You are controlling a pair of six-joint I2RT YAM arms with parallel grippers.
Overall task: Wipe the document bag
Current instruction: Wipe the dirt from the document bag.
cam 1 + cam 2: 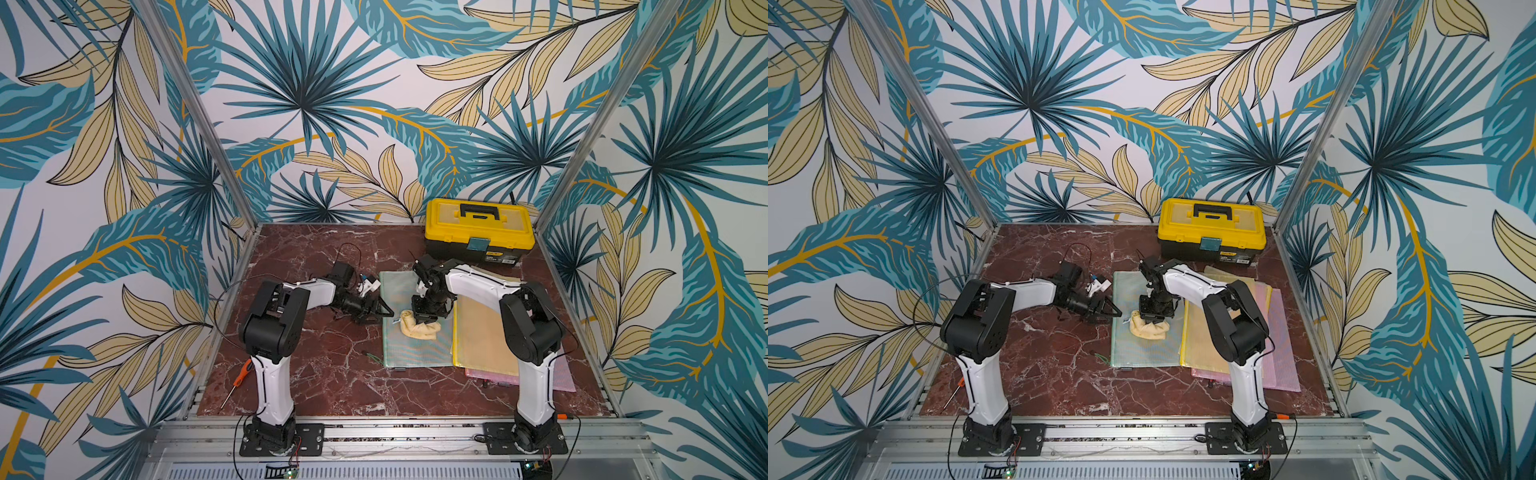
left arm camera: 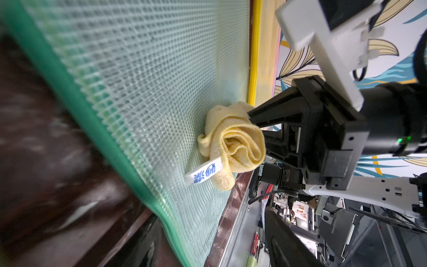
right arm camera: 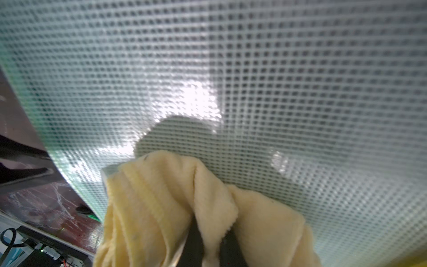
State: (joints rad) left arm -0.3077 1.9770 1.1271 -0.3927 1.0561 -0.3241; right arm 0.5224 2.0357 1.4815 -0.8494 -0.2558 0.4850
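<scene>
The green mesh document bag (image 1: 415, 349) (image 1: 1142, 349) lies flat on the marble table in both top views. A crumpled yellow cloth (image 1: 420, 329) (image 1: 1151, 329) rests on its middle. My right gripper (image 1: 424, 319) (image 1: 1155, 318) points straight down and is shut on the cloth. The right wrist view shows a fold of the cloth (image 3: 173, 203) pinched between the dark fingers (image 3: 194, 245) over the bag's mesh (image 3: 254, 81). My left gripper (image 1: 384, 312) (image 1: 1113, 312) is open at the bag's left edge. In the left wrist view the bag's green edge (image 2: 111, 148) runs between its wide-apart jaws.
A yellow toolbox (image 1: 478, 226) stands at the back right. A yellow bag (image 1: 486, 336) and a pink bag (image 1: 563, 376) overlap to the right of the green one. An orange screwdriver (image 1: 240, 379) lies by the left arm's base.
</scene>
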